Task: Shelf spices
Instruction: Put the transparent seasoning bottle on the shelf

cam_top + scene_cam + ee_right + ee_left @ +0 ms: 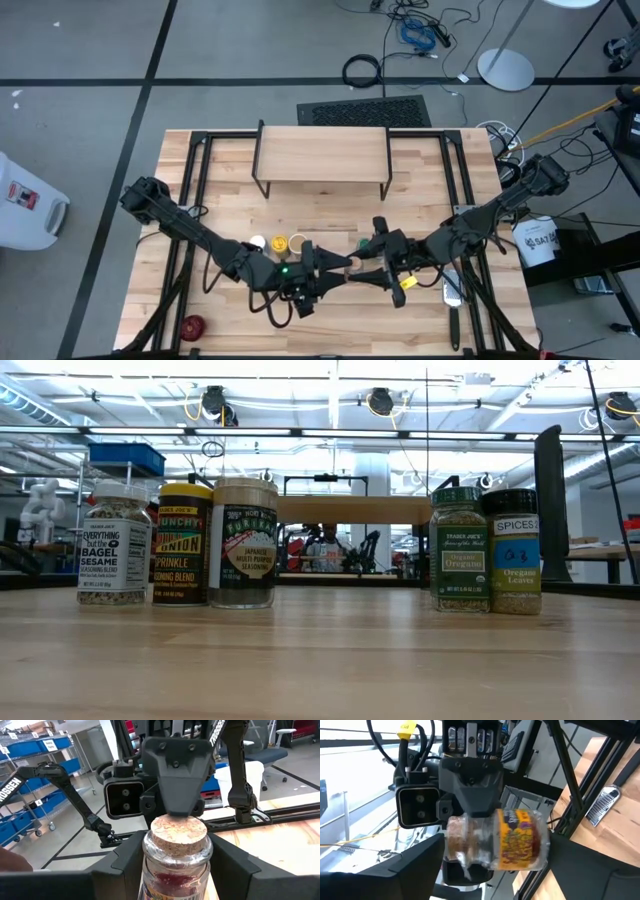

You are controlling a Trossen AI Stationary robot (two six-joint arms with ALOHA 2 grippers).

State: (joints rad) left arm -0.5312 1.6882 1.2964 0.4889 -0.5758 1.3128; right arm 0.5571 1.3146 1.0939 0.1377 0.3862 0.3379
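Observation:
A clear glass jar with a cork stopper (178, 832) and a yellow and purple label (520, 845) is up in the air between both grippers over the table's middle (352, 265). My right gripper (178, 870) is shut on it. My left gripper (496, 870) is open and turned on its side, with one finger past the cork and one past the base. On the table stand the white-capped (114, 545), yellow (184, 545), tan-lidded (244, 543), green-lidded (459, 548) and dark-lidded (514, 550) jars. The shelf (322, 155) stands behind them on its black legs. My right gripper pinches the jar's glass wall below the neck (150, 860) between its two fingers, coming level from the table's right. The jar stands upright, cork up, lifted clear of the table. My left gripper has a finger (179, 802) at the cork's far edge; whether it touches I cannot tell.
A small red round object (192, 325) lies near the table's near left corner. A flat metal grater (452, 290) lies by the right edge, also in the left wrist view (602, 805). Black frame rails (195, 180) run along both sides. Bare wood lies between the jars and the shelf.

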